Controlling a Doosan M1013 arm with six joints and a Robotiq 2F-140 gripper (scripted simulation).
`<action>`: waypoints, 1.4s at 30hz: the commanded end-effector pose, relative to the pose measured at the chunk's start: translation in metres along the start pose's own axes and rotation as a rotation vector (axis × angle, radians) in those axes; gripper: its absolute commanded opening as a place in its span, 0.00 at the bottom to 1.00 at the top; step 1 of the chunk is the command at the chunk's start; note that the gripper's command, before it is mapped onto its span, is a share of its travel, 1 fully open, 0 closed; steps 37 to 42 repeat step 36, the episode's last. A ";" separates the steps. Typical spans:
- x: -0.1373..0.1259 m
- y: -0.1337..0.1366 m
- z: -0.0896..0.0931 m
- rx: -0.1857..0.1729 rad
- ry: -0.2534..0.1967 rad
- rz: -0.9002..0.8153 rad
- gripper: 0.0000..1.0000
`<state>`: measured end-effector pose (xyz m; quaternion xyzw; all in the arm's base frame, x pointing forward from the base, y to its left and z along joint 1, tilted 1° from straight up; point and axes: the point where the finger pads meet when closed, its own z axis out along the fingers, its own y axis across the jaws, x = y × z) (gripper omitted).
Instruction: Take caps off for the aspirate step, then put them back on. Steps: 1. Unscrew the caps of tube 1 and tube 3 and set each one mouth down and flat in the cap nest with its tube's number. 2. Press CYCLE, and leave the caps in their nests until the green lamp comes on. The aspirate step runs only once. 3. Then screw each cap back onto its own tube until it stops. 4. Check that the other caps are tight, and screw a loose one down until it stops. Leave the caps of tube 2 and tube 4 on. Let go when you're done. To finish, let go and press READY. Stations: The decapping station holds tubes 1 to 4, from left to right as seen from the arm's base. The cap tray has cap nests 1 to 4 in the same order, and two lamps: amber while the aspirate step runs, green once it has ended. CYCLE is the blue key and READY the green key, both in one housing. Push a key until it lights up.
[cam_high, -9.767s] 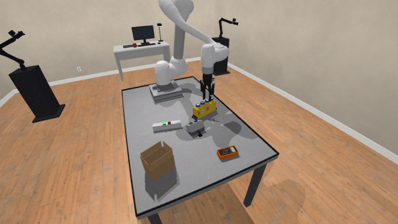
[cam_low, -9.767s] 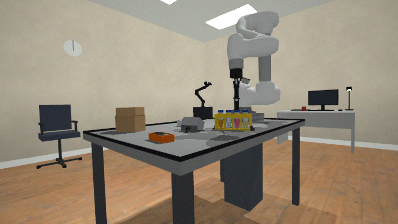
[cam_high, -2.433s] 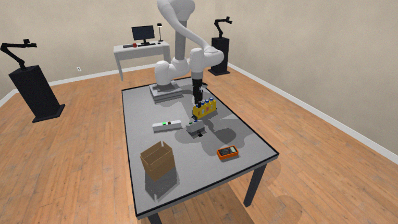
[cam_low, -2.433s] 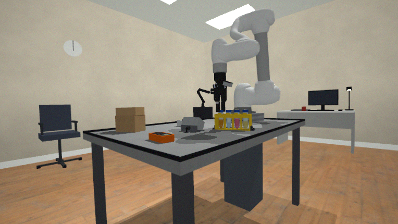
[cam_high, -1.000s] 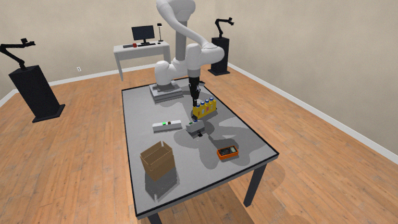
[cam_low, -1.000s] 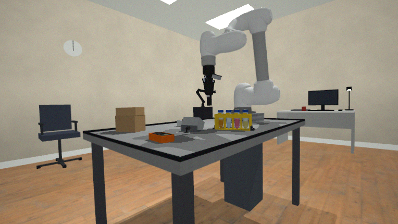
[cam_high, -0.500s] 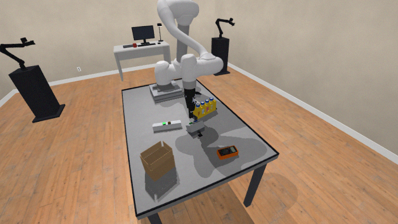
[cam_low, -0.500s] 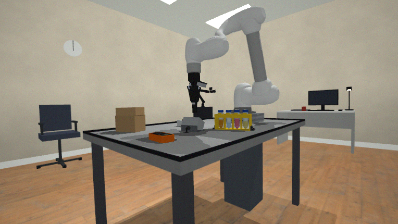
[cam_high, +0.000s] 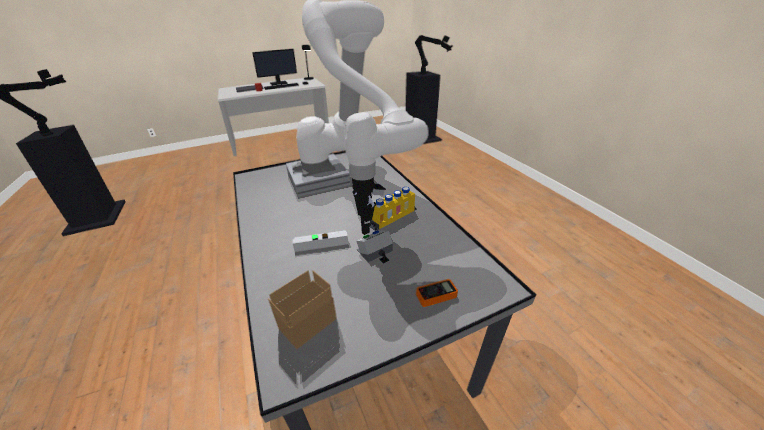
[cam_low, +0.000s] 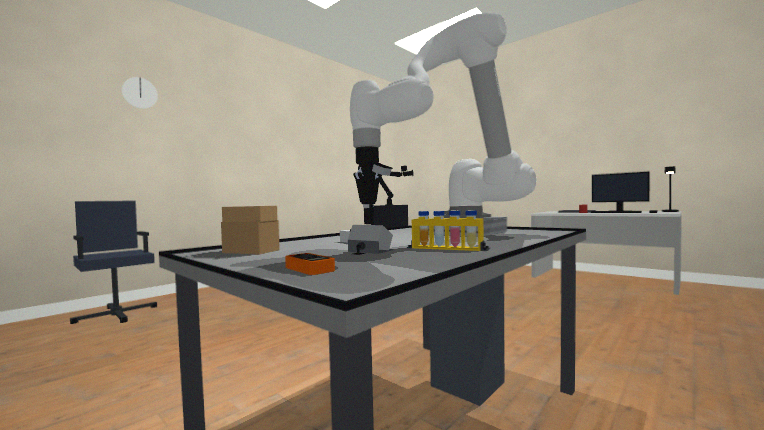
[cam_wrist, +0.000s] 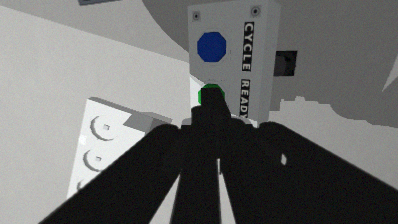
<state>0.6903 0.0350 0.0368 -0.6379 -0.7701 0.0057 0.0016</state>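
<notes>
- The gripper (cam_wrist: 212, 102) points straight down over the key housing (cam_wrist: 231, 55), its fingers pressed together with nothing between them.
- In the wrist view the joined tips sit over the green READY key (cam_wrist: 211, 92), covering most of it; whether they touch it cannot be told.
- The blue CYCLE key (cam_wrist: 211, 46) lies just beyond the green one on the same housing and shows in full.
- The yellow decapping station (cam_high: 394, 209) stands on the worktop (cam_high: 299, 331) just to the right of the gripper in the top view, well apart from the fingers; all four tubes carry their blue caps (cam_low: 446, 213).
- The white cap tray (cam_high: 320, 241) lies to the left of the key housing, with its green lamp (cam_high: 314, 236) lit; the nests seen in the wrist view (cam_wrist: 102, 127) hold no caps.
- Nearer the front edge of the worktop are a cardboard box (cam_high: 302, 307) on the left and an orange meter (cam_high: 436, 292) on the right.
</notes>
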 end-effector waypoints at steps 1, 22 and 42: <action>0.000 0.001 0.002 -0.002 0.000 0.000 0.10; 0.000 0.001 0.005 -0.002 0.000 0.000 0.10; 0.000 0.001 0.009 -0.002 0.000 0.000 0.10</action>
